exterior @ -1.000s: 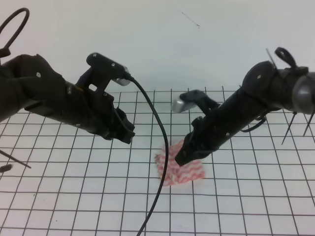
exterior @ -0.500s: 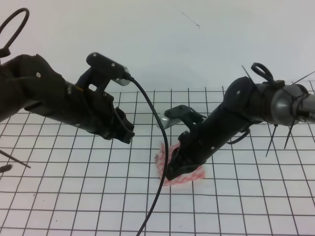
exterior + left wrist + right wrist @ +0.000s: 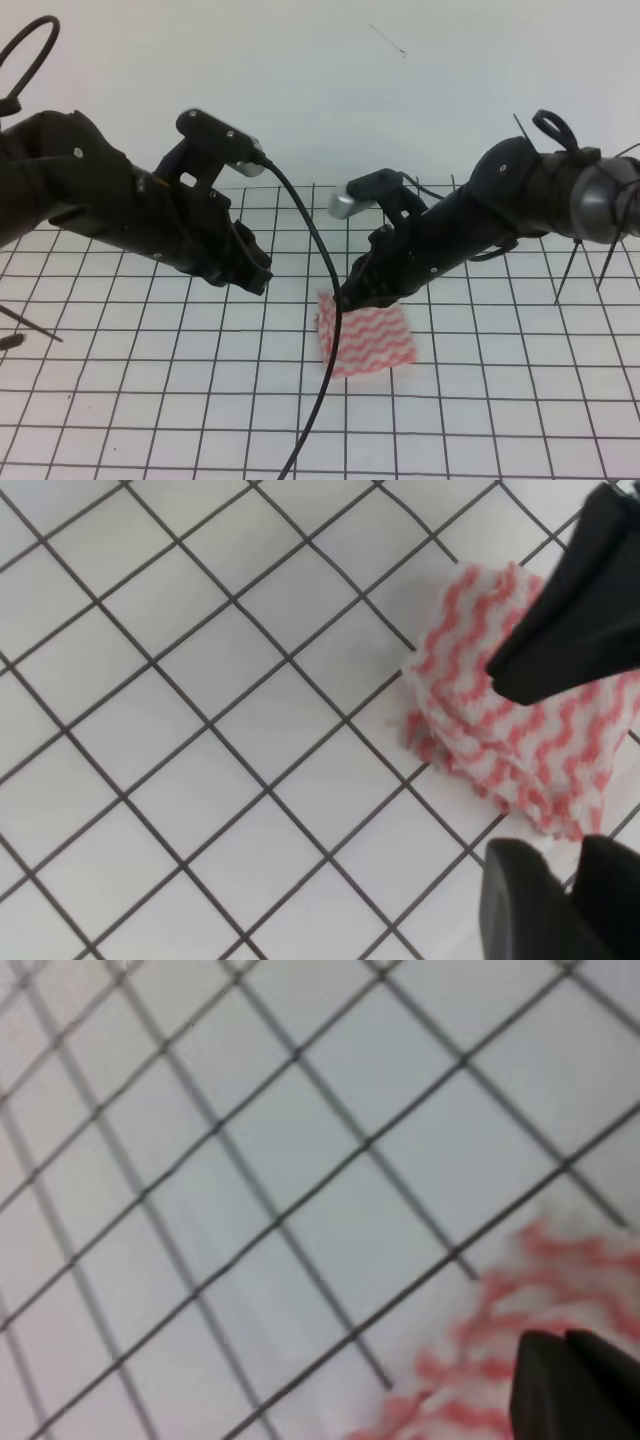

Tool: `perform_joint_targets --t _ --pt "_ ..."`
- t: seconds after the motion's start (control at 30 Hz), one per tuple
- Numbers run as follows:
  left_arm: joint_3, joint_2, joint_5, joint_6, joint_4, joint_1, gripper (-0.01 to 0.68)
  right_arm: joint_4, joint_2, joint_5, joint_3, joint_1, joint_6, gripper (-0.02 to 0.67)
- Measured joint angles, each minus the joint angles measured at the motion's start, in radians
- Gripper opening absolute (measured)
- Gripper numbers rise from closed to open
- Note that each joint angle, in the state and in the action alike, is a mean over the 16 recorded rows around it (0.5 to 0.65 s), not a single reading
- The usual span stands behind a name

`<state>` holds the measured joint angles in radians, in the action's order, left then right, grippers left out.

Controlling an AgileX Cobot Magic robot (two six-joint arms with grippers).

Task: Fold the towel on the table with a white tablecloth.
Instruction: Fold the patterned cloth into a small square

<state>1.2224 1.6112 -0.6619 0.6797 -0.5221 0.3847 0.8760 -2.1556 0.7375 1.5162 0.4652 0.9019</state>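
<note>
Folded pink-and-white wavy-striped towel (image 3: 366,338) flat on white gridded table (image 3: 150,400); right end effector (image 3: 349,298) fingers pressed together at its 11 o'clock corner; left end effector (image 3: 262,272) state unclear.

A plain pale wall (image 3: 420,90) fills the upper part of the exterior high view, evenly lit and without windows. A thin dark hairline mark (image 3: 386,41) crosses it near the top. Soft, diffuse light falls across the scene, casting only faint shadows. No floor or other furniture shows.
</note>
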Motion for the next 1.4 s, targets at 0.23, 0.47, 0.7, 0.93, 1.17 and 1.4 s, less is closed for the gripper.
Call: perform_joint_targets --t 0.23,0.47,0.7,0.93,1.17,1.4 --pt "0.0 0.0 -0.001 0.0 -0.002 0.0 0.105 0.02 -0.012 -0.075 0.0 -0.004 0.01 0.003" --pt "0.0 0.0 -0.003 0.0 -0.002 0.0 0.105 0.044 -0.026 -0.075 0.0 0.008 0.039 0.003" --pt "0.0 0.0 -0.007 0.0 -0.001 0.0 0.105 0.052 -0.031 -0.041 0.0 0.032 0.073 0.003" --pt "0.0 0.0 -0.012 0.009 -0.027 0.001 0.105 -0.011 0.001 -0.028 0.0 0.04 0.043 0.003" --pt "0.0 0.016 -0.005 0.082 -0.131 0.018 0.105 -0.176 0.069 -0.045 -0.001 0.009 -0.084 0.003" --pt "0.0 0.085 0.038 0.166 -0.232 0.058 0.105 -0.341 0.11 -0.062 -0.01 -0.022 -0.215 0.003"
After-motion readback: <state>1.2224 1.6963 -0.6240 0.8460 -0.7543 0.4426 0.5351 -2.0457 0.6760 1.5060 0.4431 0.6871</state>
